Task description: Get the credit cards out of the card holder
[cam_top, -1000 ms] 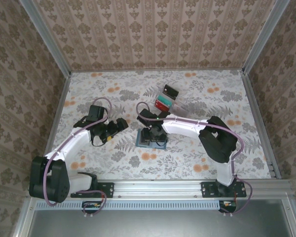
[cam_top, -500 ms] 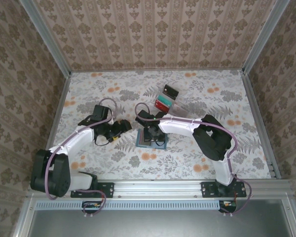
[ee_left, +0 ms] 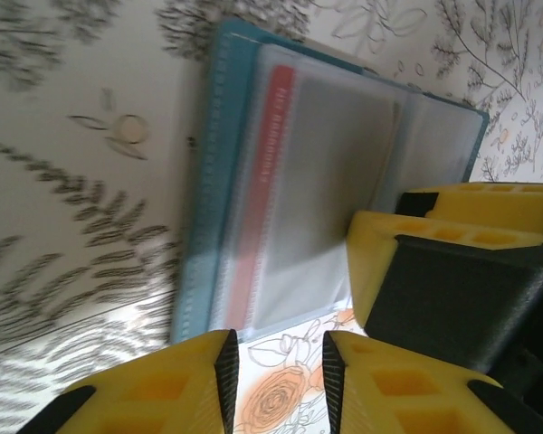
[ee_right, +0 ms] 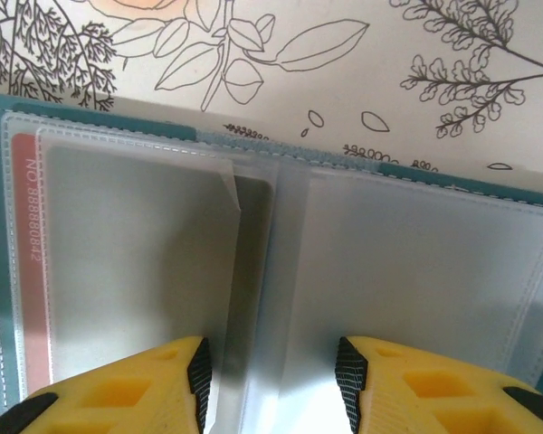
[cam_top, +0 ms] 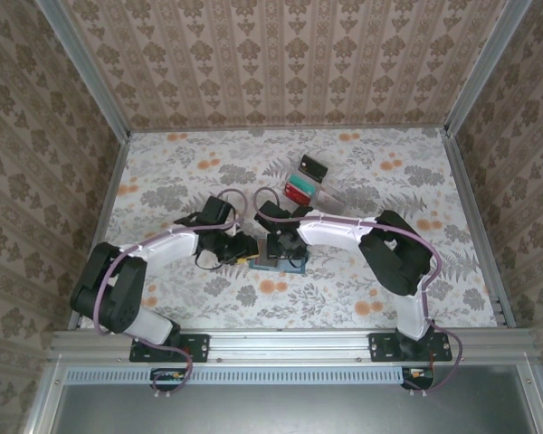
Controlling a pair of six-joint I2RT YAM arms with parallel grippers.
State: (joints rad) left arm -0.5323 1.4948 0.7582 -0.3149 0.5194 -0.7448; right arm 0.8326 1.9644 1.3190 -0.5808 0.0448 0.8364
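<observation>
The teal card holder lies open on the floral table, its pale slotted lining facing up. A grey credit card sits in the left panel's slot, its face and red edge strip showing. My right gripper hangs low over the holder's middle fold, jaws apart, nothing between them. My left gripper is at the holder's near-left corner, over bare tabletop, jaws narrowly apart and holding nothing. The right gripper's yellow fingers cover part of the holder in the left wrist view.
A clear plastic box with red and teal contents stands behind the holder, and a small dark item lies beyond it. Patterned walls and metal rails bound the table. The two grippers are close together at the holder.
My left arm has swung right to the holder's edge and its jaws have narrowed a lot. The right gripper stayed over the holder and closed a little.
</observation>
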